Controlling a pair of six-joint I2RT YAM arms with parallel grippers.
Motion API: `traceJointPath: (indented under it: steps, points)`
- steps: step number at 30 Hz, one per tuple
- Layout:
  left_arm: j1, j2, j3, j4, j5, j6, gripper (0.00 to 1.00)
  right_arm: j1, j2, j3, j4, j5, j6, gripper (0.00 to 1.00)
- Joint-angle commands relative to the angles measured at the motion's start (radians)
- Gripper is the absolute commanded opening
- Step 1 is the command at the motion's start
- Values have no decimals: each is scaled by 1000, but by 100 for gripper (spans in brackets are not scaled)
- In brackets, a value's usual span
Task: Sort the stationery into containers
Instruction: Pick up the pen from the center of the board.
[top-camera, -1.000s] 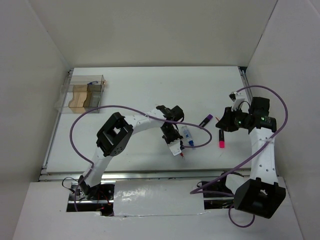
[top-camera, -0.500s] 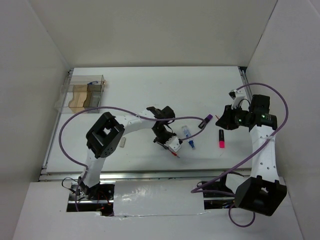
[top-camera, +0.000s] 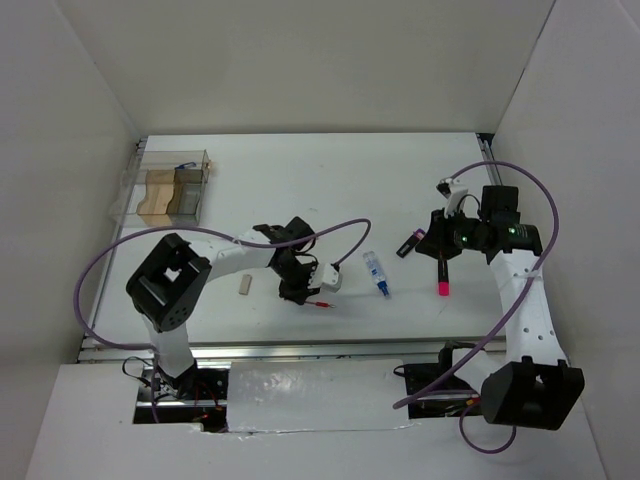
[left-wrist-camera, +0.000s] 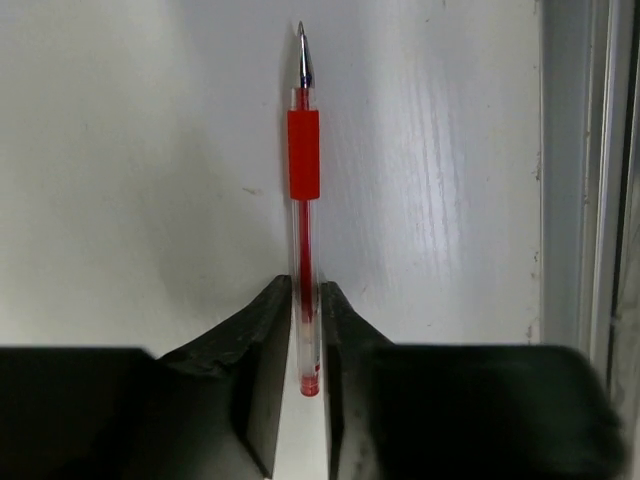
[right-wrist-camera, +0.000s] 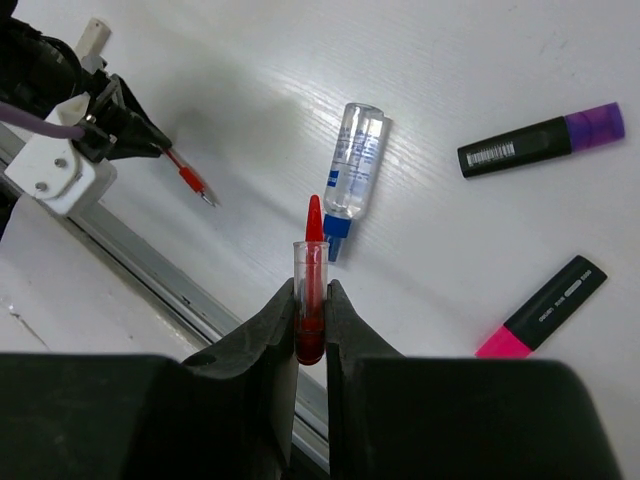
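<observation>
My left gripper (left-wrist-camera: 305, 295) is shut on the rear end of the thin red pen (left-wrist-camera: 303, 150), whose bare metal tip points away. In the top view the left gripper (top-camera: 303, 292) holds it low near the table's front, with the pen (top-camera: 321, 303) sticking out to the right. My right gripper (right-wrist-camera: 311, 292) is shut on a clear red pen cap (right-wrist-camera: 311, 270); it hangs above the table at the right (top-camera: 436, 240). The clear blue-capped tube (top-camera: 375, 272), dark purple marker (top-camera: 409, 243), pink-black marker (top-camera: 442, 276) and one tan eraser block (top-camera: 245, 285) lie loose. The clear compartment box (top-camera: 170, 188) stands far left.
The box holds tan and brown blocks. A metal rail (top-camera: 300, 345) runs along the front edge of the table, close under the left gripper. White walls close in the table on three sides. Purple cables loop over both arms.
My left gripper has moved left with the red pen, away from the blue-capped tube. My right gripper has shifted a little left. The loose items have not moved.
</observation>
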Motion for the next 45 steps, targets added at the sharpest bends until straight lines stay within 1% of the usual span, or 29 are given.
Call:
traceJointPath:
  steps: [1, 3, 4, 7, 9, 16, 21, 25, 29, 33, 35, 36, 38, 39, 41, 42, 45]
  points:
    - [4, -33, -66, 61, -121, -177, 33, 37, -12, 45, 52, 21, 29, 0]
    - [-2, -41, -86, 82, -136, -213, 35, 50, -10, 48, 56, 34, 36, 0]
    - [-4, -52, -104, 119, -142, -249, 37, 60, -12, 51, 56, 41, 39, 0]
    - [-13, -69, -135, 171, -149, -274, 43, 73, -16, 54, 53, 54, 40, 0]
    - [-19, -76, -158, 180, -146, -274, 44, 82, -24, 54, 53, 64, 39, 0]
    - [-45, -98, -195, 242, -213, -311, 42, 103, -41, 37, 63, 89, 48, 0]
    - [-67, -61, -175, 179, -167, -239, 41, 108, -41, 36, 65, 90, 48, 0]
    - [-71, -4, -132, 148, -182, -238, 39, 109, -41, 46, 57, 98, 40, 0]
    - [-87, 20, -115, 136, -215, -241, 39, 109, -47, 42, 53, 106, 34, 0]
    - [-93, 54, -91, 87, -204, -215, 39, 111, -46, 39, 53, 107, 31, 0]
    - [-93, 71, -82, 72, -204, -213, 34, 111, -46, 40, 53, 109, 29, 0]
    - [-93, 77, -79, 64, -199, -204, 28, 113, -46, 42, 53, 109, 28, 0]
    - [-93, 83, -71, 45, -185, -198, 19, 111, -47, 39, 53, 110, 25, 0]
    - [-93, 85, -68, 42, -179, -193, 10, 111, -49, 37, 56, 110, 23, 0]
    - [-85, 57, -66, 33, -147, -196, 2, 111, -55, 36, 51, 110, 19, 0]
    - [-82, 40, -63, 27, -133, -185, 0, 111, -55, 36, 45, 109, 13, 0]
    - [-65, -50, -48, 3, -110, -185, 0, 111, -59, 36, 25, 103, -4, 0]
